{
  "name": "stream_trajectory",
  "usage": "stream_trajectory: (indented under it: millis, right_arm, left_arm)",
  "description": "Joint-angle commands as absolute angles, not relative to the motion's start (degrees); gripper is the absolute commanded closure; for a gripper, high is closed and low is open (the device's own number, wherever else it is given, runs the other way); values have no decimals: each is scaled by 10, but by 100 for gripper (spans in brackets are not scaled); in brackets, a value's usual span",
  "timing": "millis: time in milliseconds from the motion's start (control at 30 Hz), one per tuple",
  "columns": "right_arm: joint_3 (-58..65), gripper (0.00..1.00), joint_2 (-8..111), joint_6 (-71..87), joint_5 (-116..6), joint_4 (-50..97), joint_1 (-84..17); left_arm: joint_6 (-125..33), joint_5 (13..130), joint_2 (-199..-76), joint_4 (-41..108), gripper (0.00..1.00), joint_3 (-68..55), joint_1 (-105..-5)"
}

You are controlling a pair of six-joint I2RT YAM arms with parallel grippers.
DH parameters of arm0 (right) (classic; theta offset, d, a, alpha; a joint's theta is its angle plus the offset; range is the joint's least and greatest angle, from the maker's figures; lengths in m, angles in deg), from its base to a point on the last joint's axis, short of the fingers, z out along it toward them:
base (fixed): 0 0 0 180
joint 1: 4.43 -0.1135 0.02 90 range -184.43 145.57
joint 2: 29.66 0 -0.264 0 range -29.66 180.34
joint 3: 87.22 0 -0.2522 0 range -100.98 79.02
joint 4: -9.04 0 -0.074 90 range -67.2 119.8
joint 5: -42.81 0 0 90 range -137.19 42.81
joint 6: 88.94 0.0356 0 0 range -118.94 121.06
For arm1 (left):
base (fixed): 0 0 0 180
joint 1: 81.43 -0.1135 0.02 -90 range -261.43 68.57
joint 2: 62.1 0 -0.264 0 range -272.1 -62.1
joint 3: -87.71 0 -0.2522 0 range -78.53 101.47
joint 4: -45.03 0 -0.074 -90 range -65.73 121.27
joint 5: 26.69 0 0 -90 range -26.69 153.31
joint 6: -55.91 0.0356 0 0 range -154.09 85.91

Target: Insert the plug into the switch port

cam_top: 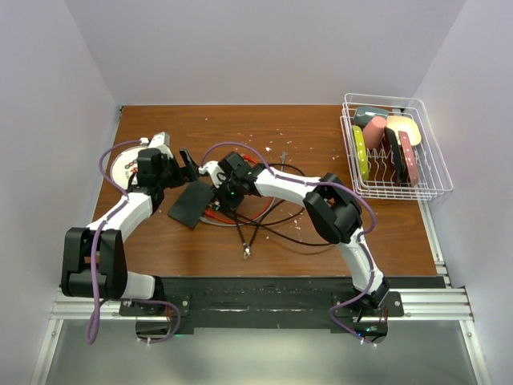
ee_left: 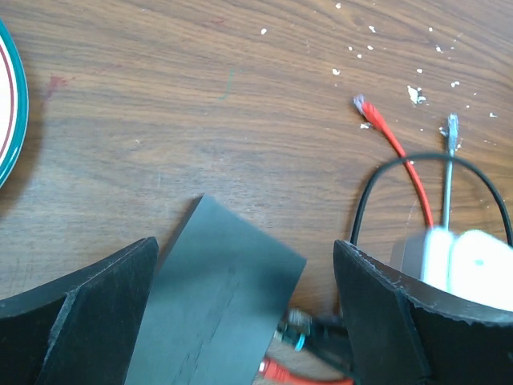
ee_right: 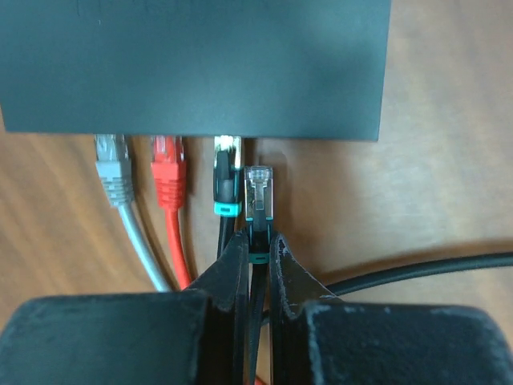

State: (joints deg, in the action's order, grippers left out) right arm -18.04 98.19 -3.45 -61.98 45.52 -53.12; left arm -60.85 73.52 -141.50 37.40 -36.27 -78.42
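Observation:
The switch is a flat black box [cam_top: 192,202] on the table, also in the right wrist view [ee_right: 192,64] and the left wrist view [ee_left: 216,305]. Its port edge faces my right gripper; grey [ee_right: 112,172], red [ee_right: 168,172] and black-teal [ee_right: 227,180] plugs sit in the ports. My right gripper [ee_right: 258,241] is shut on a black cable's clear plug [ee_right: 260,192], whose tip is just short of the port edge, right of the black-teal plug. My left gripper [ee_left: 244,277] is open above the box's far end, one finger on each side, not touching it.
A tangle of black, red and grey cables [cam_top: 256,220] lies right of the box. A plate [cam_top: 124,168] sits at the far left. A white wire rack [cam_top: 393,148] with dishes stands at the right. Loose red [ee_left: 397,144] and grey [ee_left: 450,160] cable ends lie beyond.

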Motion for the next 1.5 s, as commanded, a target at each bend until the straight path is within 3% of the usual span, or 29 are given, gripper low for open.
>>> stream_trajectory:
  millis: [0, 167, 433, 733, 933, 1467]
  right_arm:
    - [-173, 100, 943, -40, -629, 513, -541]
    - [-148, 100, 913, -23, -551, 487, -541]
    - [-106, 100, 878, -7, -524, 410, -542]
    - [-145, 100, 912, -5, -523, 406, -558]
    - [-142, 100, 931, 1, -532, 389, -566]
    - [-173, 100, 976, 25, -475, 399, -566]
  left_arm:
    - [-589, 724, -1423, 392, 5, -367, -790]
    - [-582, 717, -1442, 398, 6, -369, -791]
    - [-596, 742, -1492, 419, 13, -378, -809]
    - [-599, 764, -1517, 423, 19, -380, -814]
    - [-598, 791, -1536, 431, 34, -380, -814]
    - [-595, 814, -1548, 436, 41, -378, -827]
